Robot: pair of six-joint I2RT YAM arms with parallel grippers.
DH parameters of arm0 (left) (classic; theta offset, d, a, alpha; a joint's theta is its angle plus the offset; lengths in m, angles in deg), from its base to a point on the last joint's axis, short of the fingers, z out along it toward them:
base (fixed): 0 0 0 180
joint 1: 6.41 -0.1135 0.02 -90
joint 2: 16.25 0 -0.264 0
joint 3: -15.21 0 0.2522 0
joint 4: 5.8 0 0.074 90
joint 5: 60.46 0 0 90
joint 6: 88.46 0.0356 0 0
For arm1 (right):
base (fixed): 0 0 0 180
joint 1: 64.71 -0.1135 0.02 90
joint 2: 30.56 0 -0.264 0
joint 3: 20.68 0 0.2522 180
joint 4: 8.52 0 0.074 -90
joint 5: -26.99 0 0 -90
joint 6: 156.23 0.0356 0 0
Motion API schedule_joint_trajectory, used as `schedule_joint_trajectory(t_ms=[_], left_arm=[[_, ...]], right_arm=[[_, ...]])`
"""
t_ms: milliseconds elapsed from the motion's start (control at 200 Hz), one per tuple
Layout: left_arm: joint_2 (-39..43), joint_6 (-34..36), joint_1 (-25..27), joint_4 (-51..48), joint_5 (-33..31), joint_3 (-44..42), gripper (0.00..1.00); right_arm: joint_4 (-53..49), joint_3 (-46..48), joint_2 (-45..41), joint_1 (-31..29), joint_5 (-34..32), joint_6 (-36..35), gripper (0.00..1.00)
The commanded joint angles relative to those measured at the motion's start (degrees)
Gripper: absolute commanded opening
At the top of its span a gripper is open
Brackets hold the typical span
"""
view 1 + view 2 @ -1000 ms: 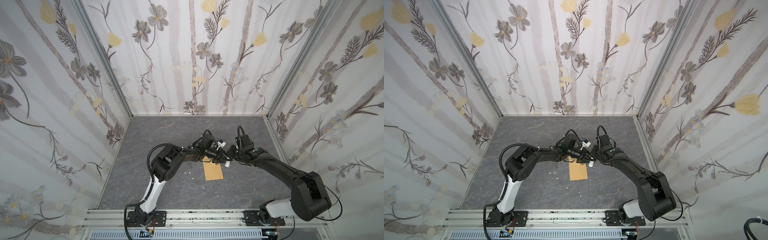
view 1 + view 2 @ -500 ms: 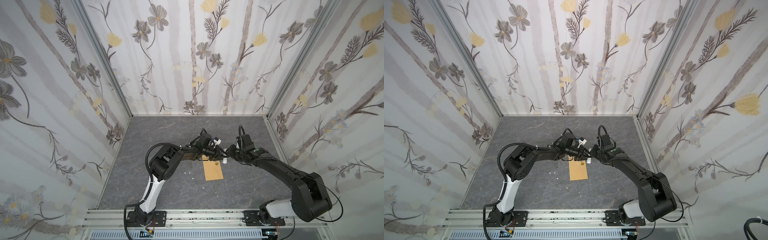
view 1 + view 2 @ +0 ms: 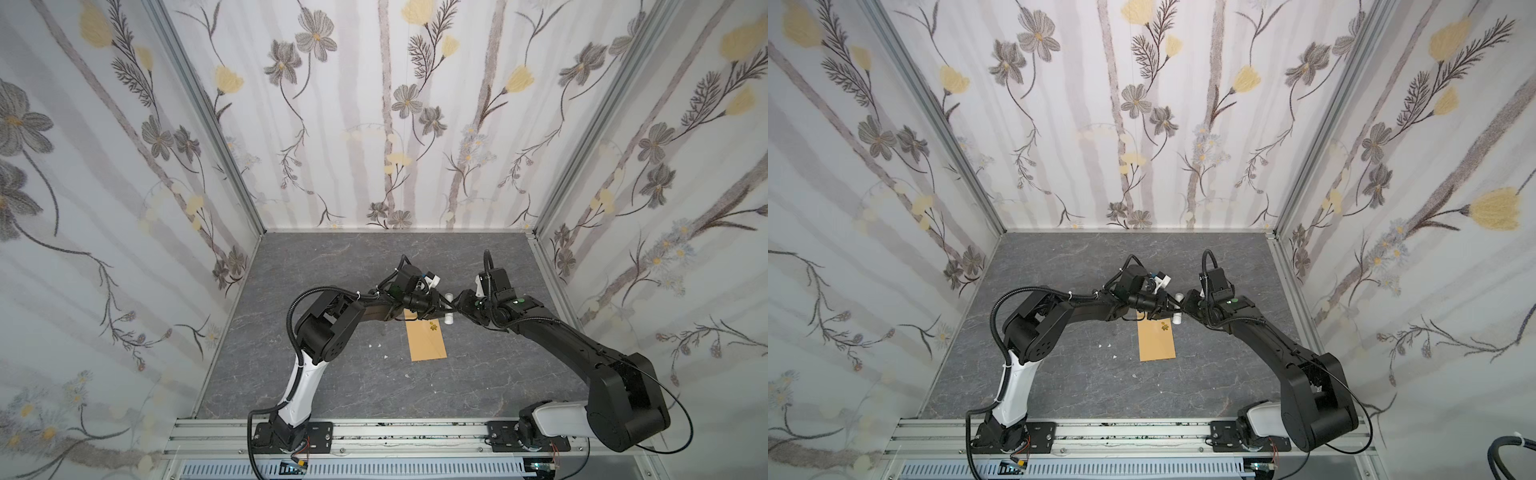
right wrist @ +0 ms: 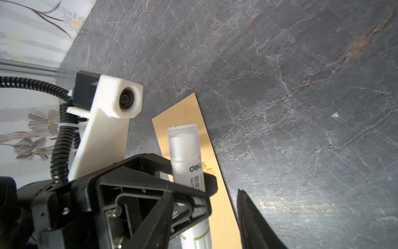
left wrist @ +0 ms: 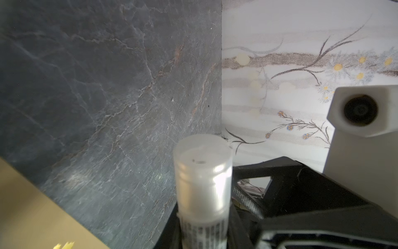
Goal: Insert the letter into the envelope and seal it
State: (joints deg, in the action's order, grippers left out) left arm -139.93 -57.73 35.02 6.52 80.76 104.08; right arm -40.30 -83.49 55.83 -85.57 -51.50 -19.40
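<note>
The kraft-brown envelope [image 3: 428, 340] [image 3: 1156, 343] lies flat mid-table, its yellow flower sticker [image 3: 433, 327] near the far end. The letter is not in view. Over the envelope's far end my left gripper [image 3: 442, 309] [image 5: 203, 226] is shut on a small white glue tube [image 3: 449, 321] [image 4: 185, 148]. The capped end sticks out past the jaws. My right gripper [image 3: 456, 306] faces it from the right and is open. One of its fingers [image 4: 249, 215] stands apart from the tube, with envelope [image 4: 183, 114] showing in the gap.
A few small white scraps [image 3: 374, 345] lie on the grey stone-pattern table [image 3: 332, 270] left of the envelope. Flowered walls close in the back and both sides. The two wrists nearly touch, with each white camera mount [image 4: 120, 101] [image 5: 361, 110] close to the other gripper.
My right gripper's jaws have widened and come off the glue tube. The left gripper still holds the tube, and both wrists have shifted slightly toward the back.
</note>
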Motion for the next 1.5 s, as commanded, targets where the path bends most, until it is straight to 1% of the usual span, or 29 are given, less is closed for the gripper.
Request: schedule_joint_trajectory(t_ms=[0, 110, 165, 225, 335, 385, 505, 650, 809, 954, 1304, 1494], left_arm=[[1.0, 0.8, -0.4, 2.2, -0.2, -0.5, 0.00], [1.6, 1.1, -0.5, 2.2, -0.1, -0.6, 0.00], [2.1, 1.3, -0.4, 2.2, 0.1, -2.6, 0.00], [2.8, 1.7, -0.3, 2.2, 0.3, -3.4, 0.00], [4.3, 2.8, 0.0, 2.2, 1.2, -4.7, 0.00], [5.0, 3.2, 0.4, 2.2, 1.3, -5.2, 0.00], [5.9, 3.9, 1.4, 2.2, 2.0, -5.9, 0.00], [6.1, 4.0, 2.3, 2.2, 2.1, -5.7, 0.00], [5.8, 3.9, 2.4, 2.2, 1.9, -4.8, 0.00], [5.5, 3.6, 2.3, 2.2, 1.6, -4.2, 0.00], [5.8, 3.5, 1.5, 2.2, 0.8, -4.5, 0.00], [6.2, 3.5, 1.3, 2.2, 0.7, -4.5, 0.00]], right_arm=[[0.6, 0.4, -1.0, 0.4, 0.5, -0.2, 0.51], [1.1, 1.1, -2.1, 2.1, 1.1, -0.7, 0.51], [1.5, 1.0, -2.2, 3.4, 2.0, -1.3, 0.49], [2.2, 0.6, -2.2, 4.8, 2.7, -2.0, 0.44], [3.2, -1.9, -0.7, 6.1, 3.2, -4.5, 0.29], [3.5, -3.6, 0.7, 6.2, 3.6, -5.9, 0.21], [4.5, -6.7, 4.3, 6.2, 4.8, -7.9, 0.15], [5.6, -9.3, 8.9, 5.9, 6.7, -9.4, 0.12], [4.8, -10.5, 10.8, 4.5, 7.8, -10.7, 0.10], [4.8, -9.1, 9.8, 3.1, 8.0, -10.7, 0.10], [4.8, -5.7, 6.4, 1.4, 8.5, -9.7, 0.10], [4.7, -4.4, 6.0, 0.9, 8.8, -9.6, 0.09]])
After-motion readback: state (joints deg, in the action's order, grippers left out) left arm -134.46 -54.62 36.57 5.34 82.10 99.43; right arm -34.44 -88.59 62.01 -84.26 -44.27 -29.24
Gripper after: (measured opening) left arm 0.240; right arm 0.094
